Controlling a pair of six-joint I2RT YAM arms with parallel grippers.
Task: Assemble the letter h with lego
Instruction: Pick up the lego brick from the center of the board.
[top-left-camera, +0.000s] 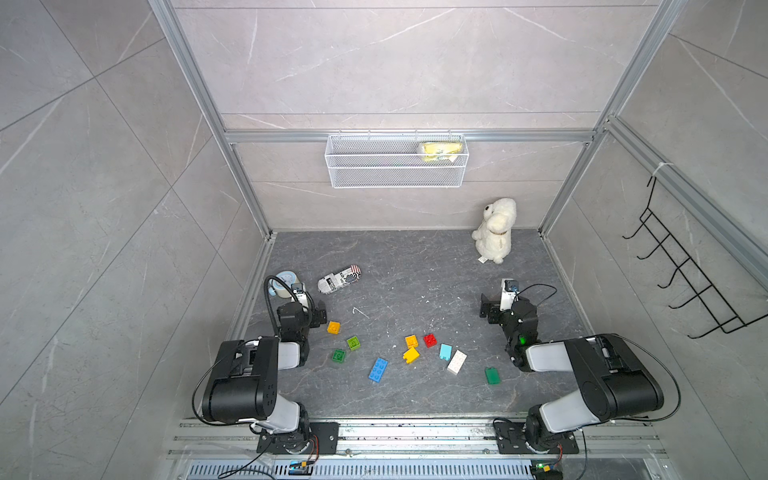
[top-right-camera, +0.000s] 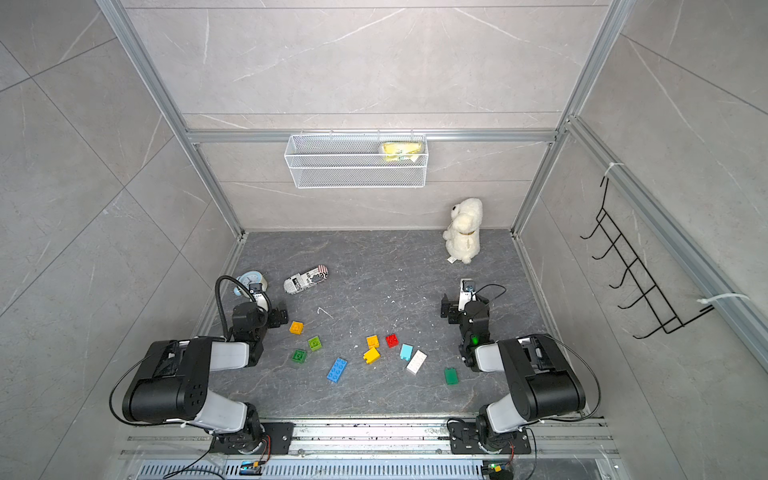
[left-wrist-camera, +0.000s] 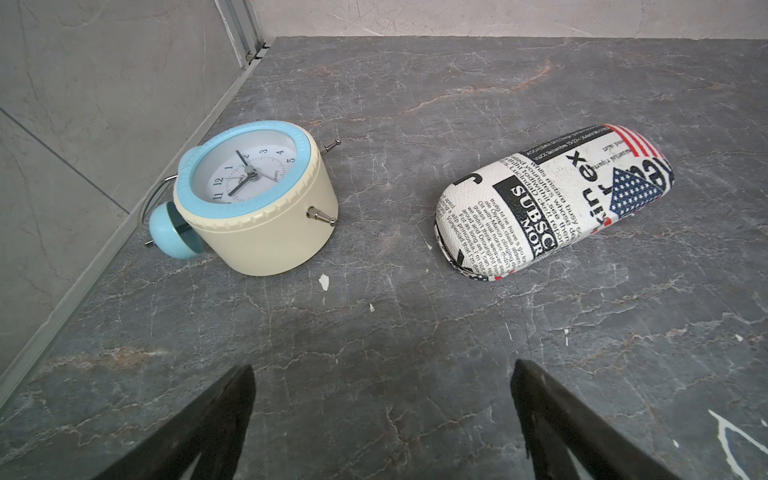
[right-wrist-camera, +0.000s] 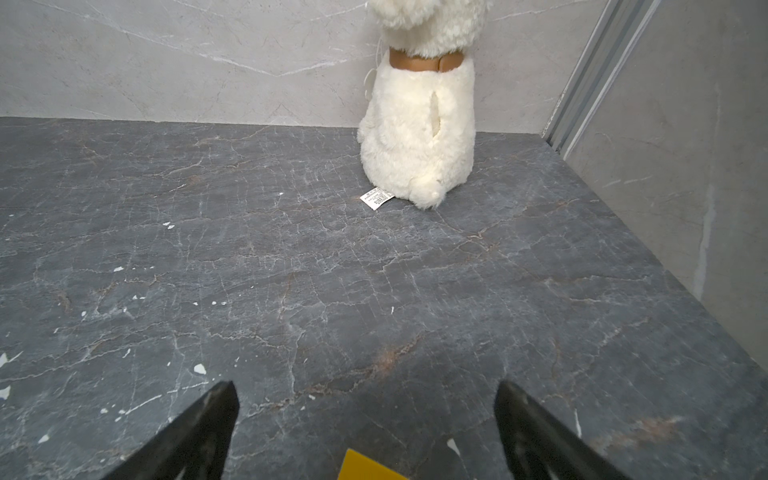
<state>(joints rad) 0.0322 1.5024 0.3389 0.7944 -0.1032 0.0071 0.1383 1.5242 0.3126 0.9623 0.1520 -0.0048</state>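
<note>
The lego lies scattered on the dark floor, seen in both top views. Toward the left are an orange brick (top-left-camera: 333, 327), a lime one (top-left-camera: 353, 343) and a green one (top-left-camera: 339, 355). An oblong blue brick (top-left-camera: 378, 369) lies in front. In the middle sit an orange (top-left-camera: 411, 341), a yellow (top-left-camera: 411, 355) and a red brick (top-left-camera: 430, 340). Light blue (top-left-camera: 445, 351), white (top-left-camera: 456, 362) and dark green (top-left-camera: 492, 375) bricks lie to the right. My left gripper (left-wrist-camera: 383, 365) and right gripper (right-wrist-camera: 365, 384) both stand open and empty over bare floor, behind the bricks.
A clock (left-wrist-camera: 253, 195) and a printed glasses case (left-wrist-camera: 552, 203) lie ahead of the left gripper by the left wall. A white plush toy (right-wrist-camera: 417, 124) sits at the back right corner. A wire basket (top-left-camera: 397, 160) hangs on the back wall.
</note>
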